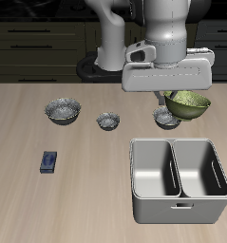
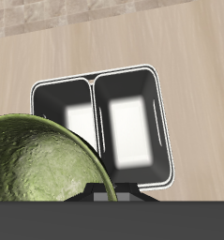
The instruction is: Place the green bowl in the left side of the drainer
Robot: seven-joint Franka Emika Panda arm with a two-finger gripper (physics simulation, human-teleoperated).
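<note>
Simulated kitchen, rendered scene, not a real room.

Evidence: a pale wood-grain countertop [image 1: 48, 199] is filling the foreground, with dark cabinet fronts with long handle bars [image 1: 34, 38] running along behind it. Dishware is sitting out: three small grey-silver patterned bowls [image 1: 63, 112], one yellow-green speckled bowl [image 1: 188, 103], and a big grey metal two-compartment drainer tub [image 1: 179, 180]. Flat lighting and clean textures are giving away the simulator render.

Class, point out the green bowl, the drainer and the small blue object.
green bowl [image 1: 188, 102], exterior view, its side wall.
drainer [image 2: 93, 86], wrist view, its middle wall.
small blue object [image 1: 49, 161], exterior view, its top face.
</note>
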